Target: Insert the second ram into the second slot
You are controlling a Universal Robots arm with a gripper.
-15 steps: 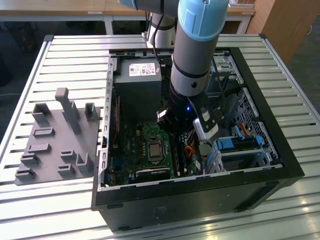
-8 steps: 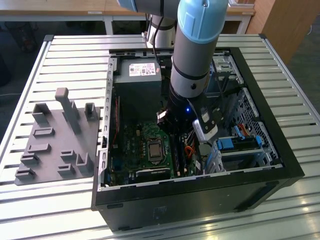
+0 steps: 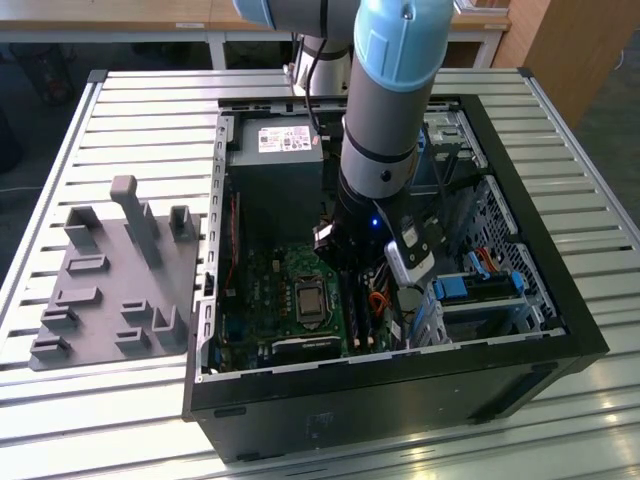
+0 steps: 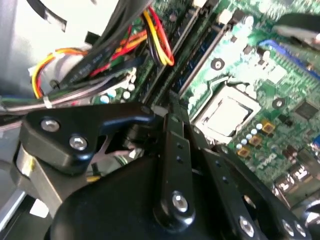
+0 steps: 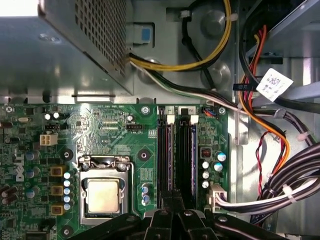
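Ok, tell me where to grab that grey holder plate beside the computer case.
Probably the tall post on the grey plate. It stands well above the shorter blocks with free space around it, so come straight down from above and close across its narrow sides.

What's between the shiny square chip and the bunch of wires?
In the first wrist view, the two long black RAM slots run between the chip and the wires, with the gripper at their near end.

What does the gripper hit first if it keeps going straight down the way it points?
Most likely the black memory slots on the green motherboard: in the first wrist view the gripper sits right over them. The gap to them can't be judged.
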